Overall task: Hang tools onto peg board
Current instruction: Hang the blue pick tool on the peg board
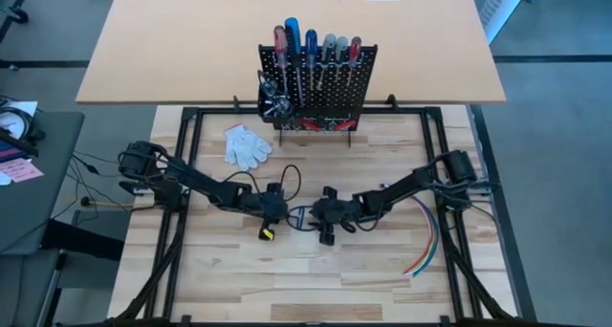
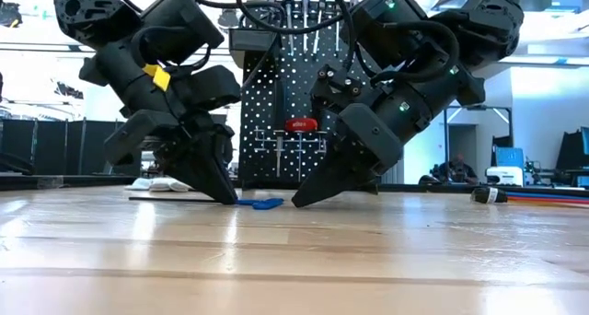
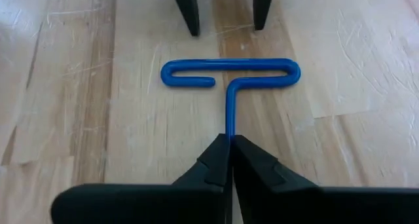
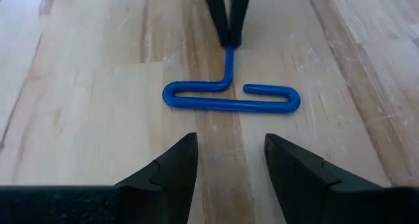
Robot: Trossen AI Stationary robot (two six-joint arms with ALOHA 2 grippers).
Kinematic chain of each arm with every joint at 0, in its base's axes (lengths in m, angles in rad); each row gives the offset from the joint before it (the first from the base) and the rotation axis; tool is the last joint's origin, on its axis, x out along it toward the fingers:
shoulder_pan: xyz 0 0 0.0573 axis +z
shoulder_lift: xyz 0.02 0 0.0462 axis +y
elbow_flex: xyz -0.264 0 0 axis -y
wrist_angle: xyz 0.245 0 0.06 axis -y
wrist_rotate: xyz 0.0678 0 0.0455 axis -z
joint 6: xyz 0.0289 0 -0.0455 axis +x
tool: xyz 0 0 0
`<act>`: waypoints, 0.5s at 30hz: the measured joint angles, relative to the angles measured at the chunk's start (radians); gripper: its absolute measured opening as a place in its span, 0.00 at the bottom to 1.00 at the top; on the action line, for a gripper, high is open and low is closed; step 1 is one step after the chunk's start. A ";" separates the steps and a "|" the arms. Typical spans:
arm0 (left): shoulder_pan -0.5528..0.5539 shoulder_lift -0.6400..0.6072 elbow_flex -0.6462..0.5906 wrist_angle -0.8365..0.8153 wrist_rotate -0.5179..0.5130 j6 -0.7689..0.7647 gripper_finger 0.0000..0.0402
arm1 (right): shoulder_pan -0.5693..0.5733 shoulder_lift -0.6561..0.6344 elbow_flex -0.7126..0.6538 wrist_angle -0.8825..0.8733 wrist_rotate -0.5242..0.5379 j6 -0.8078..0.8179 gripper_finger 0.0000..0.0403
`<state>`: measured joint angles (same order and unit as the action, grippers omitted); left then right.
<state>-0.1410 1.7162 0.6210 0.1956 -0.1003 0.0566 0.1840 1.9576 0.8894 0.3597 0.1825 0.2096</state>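
Note:
A blue T-shaped tool (image 3: 229,73) with a looped handle lies flat on the wooden table (image 1: 239,270), between my two grippers in the middle of it. My left gripper (image 3: 230,142) is shut on the tool's thin shaft. My right gripper (image 4: 229,158) stands open just short of the handle loop (image 4: 232,105), facing the left one, with nothing between its fingers. The black peg board (image 1: 320,88) stands upright at the table's far edge. Several screwdrivers (image 1: 311,45) hang on it. My left gripper pinches the blue shaft (image 3: 230,122) between its two fingertips, just below the handle. The fingers slant down from the table's left side and lie in line with the shaft. The tool rests flat on the table, its handle toward my right gripper.
White gloves (image 1: 247,145) lie left of the peg board's foot. A bundle of coloured wires (image 1: 426,246) lies near the table's right edge. A black frame (image 1: 182,174) runs along the table's sides. Bare wood lies in front of both grippers.

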 joint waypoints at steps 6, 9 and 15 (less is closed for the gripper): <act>-0.004 -0.024 -0.002 0.008 0.000 0.003 0.01 | 0.025 -0.042 0.000 0.012 0.026 -0.063 0.46; -0.010 -0.049 -0.002 0.008 -0.001 0.003 0.00 | 0.036 -0.042 0.000 0.032 0.032 -0.095 0.46; -0.030 -0.095 -0.008 0.001 0.005 0.004 0.00 | 0.052 -0.042 0.000 0.038 0.034 -0.131 0.46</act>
<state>-0.1710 1.6210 0.6133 0.1964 -0.0953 0.0602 0.2362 1.9156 0.8890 0.3975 0.2166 0.0787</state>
